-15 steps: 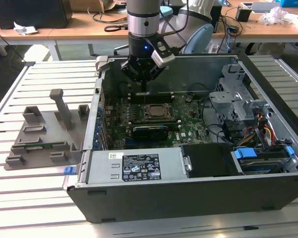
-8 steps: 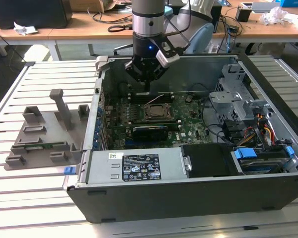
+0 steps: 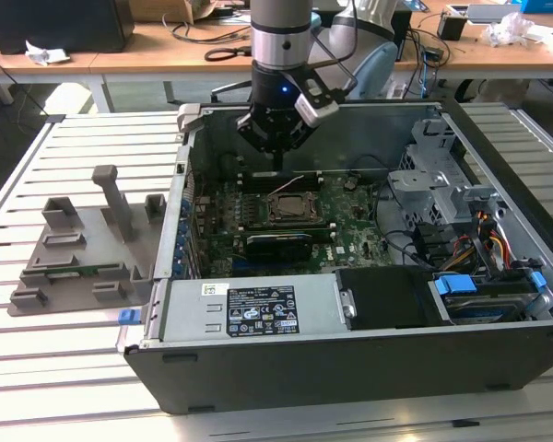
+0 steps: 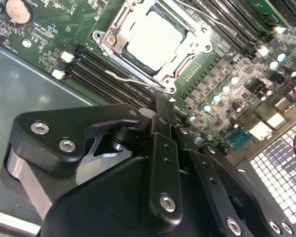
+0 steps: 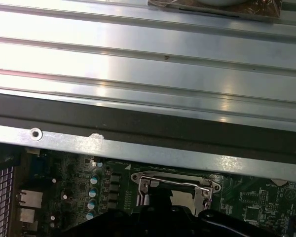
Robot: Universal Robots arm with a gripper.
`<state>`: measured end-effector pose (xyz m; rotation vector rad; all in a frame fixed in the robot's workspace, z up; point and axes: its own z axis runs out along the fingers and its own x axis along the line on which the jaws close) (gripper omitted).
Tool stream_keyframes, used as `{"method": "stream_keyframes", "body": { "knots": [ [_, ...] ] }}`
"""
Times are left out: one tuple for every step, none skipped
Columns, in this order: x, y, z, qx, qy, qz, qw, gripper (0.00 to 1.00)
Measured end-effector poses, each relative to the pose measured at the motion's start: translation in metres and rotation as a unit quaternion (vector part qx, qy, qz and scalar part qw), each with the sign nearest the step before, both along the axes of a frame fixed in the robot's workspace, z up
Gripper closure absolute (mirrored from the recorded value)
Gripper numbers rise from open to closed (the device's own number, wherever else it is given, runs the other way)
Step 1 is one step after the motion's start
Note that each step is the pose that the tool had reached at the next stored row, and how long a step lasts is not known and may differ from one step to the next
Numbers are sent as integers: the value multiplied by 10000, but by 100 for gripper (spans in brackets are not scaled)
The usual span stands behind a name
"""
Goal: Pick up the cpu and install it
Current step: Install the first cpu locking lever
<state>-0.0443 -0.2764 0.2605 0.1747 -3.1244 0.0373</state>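
Observation:
The cpu (image 4: 155,40), a flat square chip with a dull silver top, lies in the motherboard socket (image 3: 290,208), and the socket's metal frame (image 4: 185,52) sits around it. My gripper (image 3: 278,158) hangs above the board inside the open computer case, a little behind the socket in the exterior view. In the second wrist view its black fingers (image 4: 163,128) meet at the tips, so the gripper (image 4: 161,106) is shut with nothing between them, and the cpu lies just beyond the tips. The first wrist view shows part of the socket frame (image 5: 175,178) past the gripper's black body.
The case walls (image 3: 189,184) enclose the board. A power supply (image 3: 249,308) lies along the front, and drive cages with cables (image 3: 442,193) stand at the exterior view's right. Memory slots (image 4: 108,81) flank the socket. A grey plastic tray (image 3: 83,249) rests on the slatted table at the exterior view's left.

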Motion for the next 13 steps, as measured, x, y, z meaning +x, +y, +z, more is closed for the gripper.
{"method": "stream_keyframes", "body": {
  "knots": [
    [2, 0, -3, 0, 0, 0, 10000, 89],
    [5, 0, -7, 0, 0, 0, 10000, 89],
    [7, 0, -11, 0, 0, 0, 10000, 89],
    [11, 0, -18, 0, 0, 0, 10000, 89],
    [14, 0, -26, 0, 0, 0, 10000, 89],
    [17, 0, -35, 0, 0, 0, 10000, 89],
    [19, 0, -51, 0, 0, -1, 10000, 89],
    [21, 0, -69, 0, 0, 0, 10000, 89],
    [21, 0, -77, 0, 0, 0, 10000, 89],
    [21, 0, -84, 0, 0, 0, 10000, 89],
    [22, 0, -94, 0, 0, 0, 10000, 89],
    [22, 0, -103, 0, 0, 0, 10000, 89],
    [22, 0, -111, 1, 0, 0, 10000, 89]
  ]
}}
